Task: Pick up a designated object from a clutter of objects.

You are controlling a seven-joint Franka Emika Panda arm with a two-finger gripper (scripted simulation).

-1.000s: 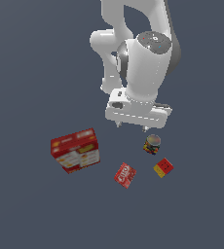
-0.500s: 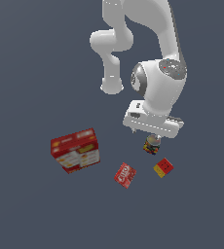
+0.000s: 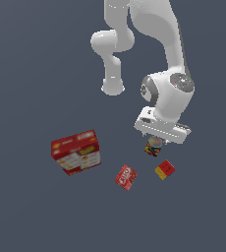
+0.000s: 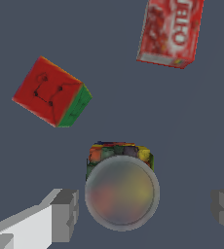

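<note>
The designated object, a small round jar (image 3: 153, 147) with a grey lid and multicoloured contents, stands on the floor just under my hand. In the wrist view the jar (image 4: 121, 190) sits between my two fingers (image 4: 64, 215), closer to one than to the other. My gripper (image 3: 155, 141) is open around it, and I see no contact with the far finger. The rest of the clutter lies around it: a red-and-yellow cube (image 3: 164, 169), a flat red packet (image 3: 126, 177) and a large red box (image 3: 76, 152).
The cube (image 4: 50, 91) and the packet (image 4: 171, 31) lie a short way beyond the jar in the wrist view. The red box is farther off toward the exterior view's left. The robot's base (image 3: 113, 87) stands behind.
The arm has swung toward the exterior view's right and come down. The hand now sits low over the jar, with the fingers either side of it. No object has moved.
</note>
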